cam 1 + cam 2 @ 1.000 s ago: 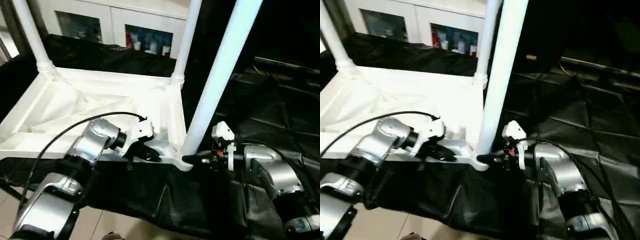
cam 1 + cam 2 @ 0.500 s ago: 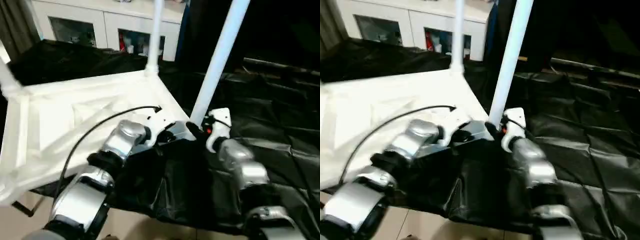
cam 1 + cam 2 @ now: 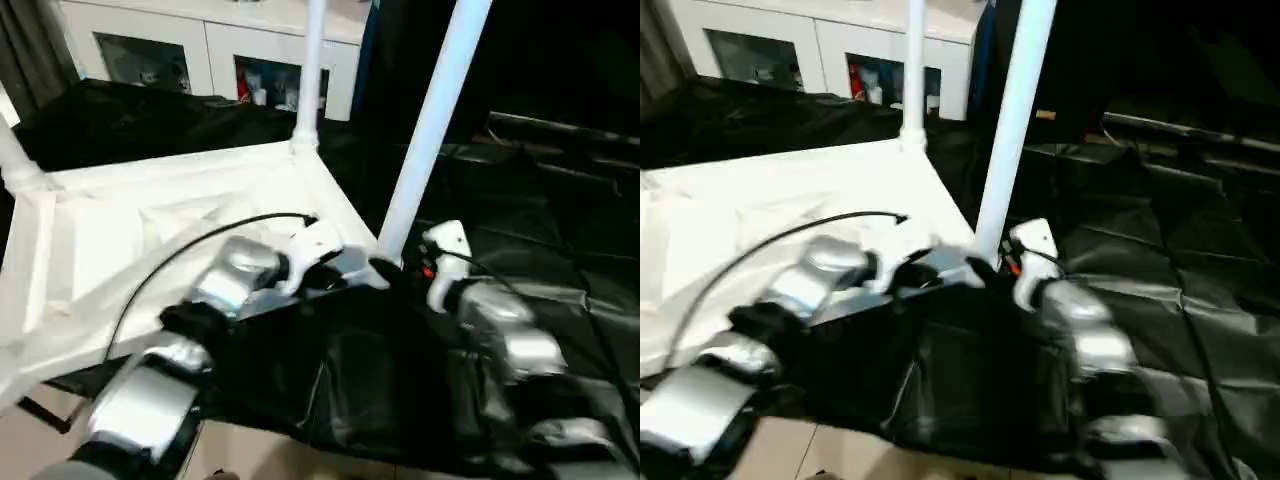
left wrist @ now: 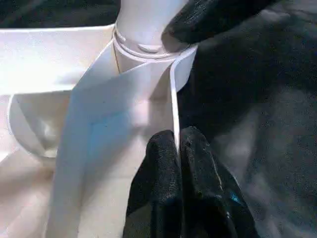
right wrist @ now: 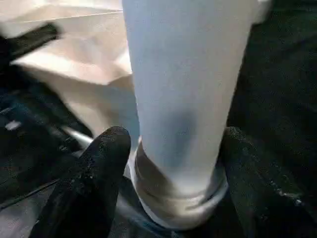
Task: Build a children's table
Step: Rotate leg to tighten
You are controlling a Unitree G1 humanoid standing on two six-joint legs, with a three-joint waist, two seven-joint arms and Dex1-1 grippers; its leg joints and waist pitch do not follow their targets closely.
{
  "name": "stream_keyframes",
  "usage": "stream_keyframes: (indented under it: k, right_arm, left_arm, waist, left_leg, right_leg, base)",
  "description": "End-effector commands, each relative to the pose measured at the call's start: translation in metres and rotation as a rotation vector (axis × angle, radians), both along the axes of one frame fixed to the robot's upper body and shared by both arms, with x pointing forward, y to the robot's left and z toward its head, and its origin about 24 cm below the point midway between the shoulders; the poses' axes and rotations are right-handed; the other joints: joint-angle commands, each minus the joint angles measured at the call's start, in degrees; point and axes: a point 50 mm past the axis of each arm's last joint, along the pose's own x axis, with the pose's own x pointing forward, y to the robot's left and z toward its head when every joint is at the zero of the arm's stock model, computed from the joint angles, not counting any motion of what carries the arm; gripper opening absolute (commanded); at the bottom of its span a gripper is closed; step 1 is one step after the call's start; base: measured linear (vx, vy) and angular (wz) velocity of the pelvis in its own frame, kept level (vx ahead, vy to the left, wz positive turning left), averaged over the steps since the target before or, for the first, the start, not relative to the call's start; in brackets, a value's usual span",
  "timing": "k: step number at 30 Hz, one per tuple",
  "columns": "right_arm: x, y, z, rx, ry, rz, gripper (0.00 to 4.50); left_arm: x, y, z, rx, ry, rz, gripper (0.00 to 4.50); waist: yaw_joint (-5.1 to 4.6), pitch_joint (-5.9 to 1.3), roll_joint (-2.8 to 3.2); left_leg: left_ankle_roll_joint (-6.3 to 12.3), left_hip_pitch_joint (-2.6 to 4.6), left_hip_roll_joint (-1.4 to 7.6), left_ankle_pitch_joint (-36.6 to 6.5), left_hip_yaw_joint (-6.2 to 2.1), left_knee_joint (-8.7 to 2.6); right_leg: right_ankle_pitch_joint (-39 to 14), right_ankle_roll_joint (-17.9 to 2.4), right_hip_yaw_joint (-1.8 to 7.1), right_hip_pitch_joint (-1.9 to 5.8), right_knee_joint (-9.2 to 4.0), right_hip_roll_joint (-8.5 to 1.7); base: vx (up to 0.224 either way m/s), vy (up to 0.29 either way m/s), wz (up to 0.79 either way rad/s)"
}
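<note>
Upside down on the black-draped counter, the children's table shows three legs; left claw pinches its rim, right claw straddles the nearest leg, fingers apart.

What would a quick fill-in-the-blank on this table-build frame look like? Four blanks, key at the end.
1. The left claw is pinched shut on the thin ____ of the table top.
2. The right claw has one finger on each side of the near leg, low by its ____.
3. The table top lies with its ribbed underside facing ____.
4. The work table is covered in ____ sheeting.

Missing words: rim; socket; up; black
</note>
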Motion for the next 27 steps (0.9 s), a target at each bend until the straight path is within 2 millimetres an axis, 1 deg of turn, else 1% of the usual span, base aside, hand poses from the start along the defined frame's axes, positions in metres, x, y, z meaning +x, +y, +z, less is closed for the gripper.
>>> stream_keyframes:
  k: [1, 3, 4, 6, 7, 8, 9, 10, 11, 13, 14, 15, 16, 19, 22, 24, 25, 26, 27]
  right_arm:
    - [-0.010, 0.005, 0.004, -0.002, 0.015, 0.187, 3.04]
    - [-0.013, 0.002, 0.004, -0.015, 0.029, 0.234, 3.04]
    - [-0.013, 0.002, 0.004, -0.018, 0.033, 0.245, 3.04]
    - [-0.018, -0.004, 0.006, -0.031, 0.063, 0.323, 3.04]
    - [-0.018, -0.004, 0.006, -0.031, 0.063, 0.323, 3.04]
    - [-0.019, -0.006, 0.006, -0.034, 0.070, 0.343, 3.04]
    - [-0.019, -0.006, 0.006, -0.035, 0.072, 0.350, 3.04]
    - [-0.020, -0.006, 0.006, -0.032, 0.080, 0.365, 3.04]
    - [-0.021, -0.006, 0.007, -0.030, 0.086, 0.381, 3.04]
    - [-0.023, -0.006, 0.007, -0.020, 0.097, 0.400, 2.81]
    - [-0.023, -0.005, 0.007, -0.015, 0.099, 0.403, 2.69]
    - [-0.023, -0.004, 0.007, -0.010, 0.102, 0.404, 2.69]
    - [-0.024, -0.003, 0.007, 0.001, 0.107, 0.406, 2.51]
    - [-0.025, 0.000, 0.005, 0.011, 0.112, 0.409, 2.41]
    - [-0.027, 0.003, 0.003, 0.023, 0.112, 0.388, 2.25]
    - [-0.023, 0.007, -0.003, 0.019, 0.099, 0.295, 2.22]
    - [-0.019, 0.009, -0.009, 0.004, 0.092, 0.210, 2.19]
    - [-0.018, 0.011, -0.013, -0.005, 0.097, 0.165, 2.17]
    - [-0.017, 0.011, -0.015, -0.011, 0.100, 0.137, 2.17]
  left_arm:
    - [-0.016, 0.000, -0.011, -0.013, 0.114, -0.127, 0.00]
    - [-0.018, 0.004, -0.010, -0.011, 0.134, -0.147, 0.00]
    - [-0.019, 0.005, -0.010, -0.009, 0.139, -0.151, 0.00]
    - [-0.022, 0.014, -0.007, -0.003, 0.160, -0.180, 0.00]
    - [-0.022, 0.014, -0.007, -0.003, 0.160, -0.180, 0.00]
    - [-0.022, 0.017, -0.007, -0.003, 0.163, -0.184, 0.00]
    - [-0.023, 0.018, -0.006, -0.004, 0.165, -0.184, 0.00]
    - [-0.023, 0.021, -0.006, -0.003, 0.168, -0.183, 0.00]
    - [-0.024, 0.023, -0.005, -0.004, 0.172, -0.183, 0.00]
    - [-0.025, 0.026, -0.004, -0.004, 0.179, -0.183, 0.00]
    - [-0.025, 0.027, -0.004, -0.004, 0.179, -0.181, 0.00]
    - [-0.026, 0.027, -0.004, -0.004, 0.180, -0.180, 0.00]
    - [-0.026, 0.027, -0.004, -0.005, 0.179, -0.178, 0.00]
    - [-0.026, 0.026, -0.004, -0.008, 0.177, -0.174, 0.00]
    - [-0.025, 0.023, -0.005, -0.018, 0.163, -0.155, 0.00]
    - [-0.020, 0.018, -0.006, -0.020, 0.123, -0.103, 0.00]
    - [-0.015, 0.013, -0.007, -0.021, 0.094, -0.059, 0.00]
    - [-0.013, 0.011, -0.008, -0.019, 0.082, -0.031, 0.00]
    - [-0.012, 0.009, -0.008, -0.018, 0.075, -0.013, 0.00]
  waist:
    - [0.42, -2.97, -0.21]
    - [0.45, -2.89, 0.04]
    - [0.57, -3.04, 0.09]
    - [0.78, -3.01, 0.12]
    - [0.90, -2.86, 0.12]
    - [1.01, -2.86, -0.30]
    - [1.29, -2.84, -0.04]
    - [1.32, -2.80, -0.26]
    - [1.48, -2.74, -0.15]
    - [1.50, -2.65, -0.29]
    - [1.54, -2.71, -0.40]
    - [1.56, -2.71, -0.29]
    - [1.52, -2.73, -0.39]
    - [1.46, -2.78, -0.41]
    - [1.41, -2.78, -0.43]
    - [1.32, -2.67, -0.48]
    - [1.12, -2.54, -0.56]
    - [0.98, -2.40, -0.52]
    - [0.82, -2.31, -0.58]
  left_leg:
    - [4.44, -0.32, 0.38, -11.85, 0.56, -3.03]
    - [4.68, -0.11, 0.52, -11.02, 0.64, -3.06]
    - [4.50, 0.10, 0.55, -10.70, 0.65, -2.92]
    - [4.52, 0.23, 0.56, -10.85, 0.72, -2.91]
    - [4.60, 0.16, 0.66, -11.15, 0.83, -2.97]
    - [4.54, 0.09, 0.67, -11.37, 0.90, -2.91]
    - [4.11, 0.22, 0.73, -12.17, 0.93, -2.95]
    - [3.96, 0.24, 0.75, -12.49, 0.98, -2.95]
    - [3.51, 0.30, 0.76, -12.96, 0.95, -3.02]
    - [2.93, 0.23, 0.74, -13.41, 0.95, -3.08]
    - [2.88, 0.26, 0.70, -13.19, 0.94, -3.05]
    - [2.75, 0.25, 0.72, -12.97, 0.93, -3.06]
    - [2.70, 0.23, 0.69, -12.83, 0.92, -3.04]
    - [2.78, 0.15, 0.57, -11.86, 0.90, -2.99]
    - [2.78, 0.19, 0.55, -12.13, 0.89, -2.98]
    - [2.42, 0.17, 0.48, -13.03, 0.84, -3.05]
    - [1.84, 0.14, 0.40, -14.12, 0.79, -3.17]
    - [1.45, 0.11, 0.34, -15.06, 0.74, -3.26]
    - [0.58, 0.18, 0.27, -16.71, 0.57, -3.35]
  right_leg:
    - [-10.58, -12.53, 1.88, 2.96, -3.22, -2.35]
    - [-8.12, -13.71, 1.91, 2.75, -2.97, -2.23]
    - [-6.32, -14.62, 1.94, 2.79, -2.62, -2.26]
    - [-4.95, -15.36, 1.84, 2.88, -2.41, -2.05]
    - [-5.37, -15.46, 1.87, 2.92, -2.46, -2.09]
    - [-6.06, -15.26, 1.84, 2.95, -2.50, -2.12]
    - [-7.89, -14.78, 1.89, 2.85, -2.57, -2.31]
    - [-8.66, -14.55, 1.91, 2.79, -2.69, -2.33]
    - [-10.03, -14.12, 1.94, 2.75, -2.78, -2.41]
    - [-11.54, -13.42, 1.99, 2.67, -2.90, -2.42]
    - [-11.63, -13.29, 1.97, 2.74, -2.87, -2.39]
    - [-11.68, -13.11, 2.01, 2.64, -2.86, -2.41]
    - [-11.57, -12.99, 2.01, 2.66, -2.83, -2.39]
    - [-10.47, -12.92, 2.01, 2.73, -2.73, -2.33]
    - [-11.25, -12.80, 2.02, 2.68, -2.82, -2.40]
    - [-13.08, -12.17, 2.04, 2.52, -3.09, -2.44]
    - [-15.45, -11.35, 2.04, 2.34, -3.38, -2.44]
    - [-17.49, -10.78, 2.02, 2.22, -3.61, -2.45]
    - [-21.78, -9.28, 1.94, 2.19, -3.99, -2.57]
  base:
    - [0.000, 0.000, 0.00]
    - [0.000, 0.000, 0.00]
    - [0.052, 0.014, 0.01]
    - [0.000, 0.000, 0.00]
    - [0.000, 0.000, 0.00]
    - [0.000, 0.000, 0.00]
    - [0.000, 0.000, 0.00]
    - [0.000, 0.000, 0.00]
    - [0.000, 0.000, 0.00]
    - [0.000, 0.000, 0.00]
    - [0.000, 0.000, 0.00]
    - [0.000, 0.000, 0.00]
    - [0.000, 0.000, 0.00]
    - [0.000, 0.000, 0.00]
    - [0.000, 0.000, 0.00]
    - [0.000, 0.000, 0.00]
    - [0.000, 0.000, 0.00]
    - [0.000, 0.000, 0.00]
    - [0.000, 0.000, 0.00]
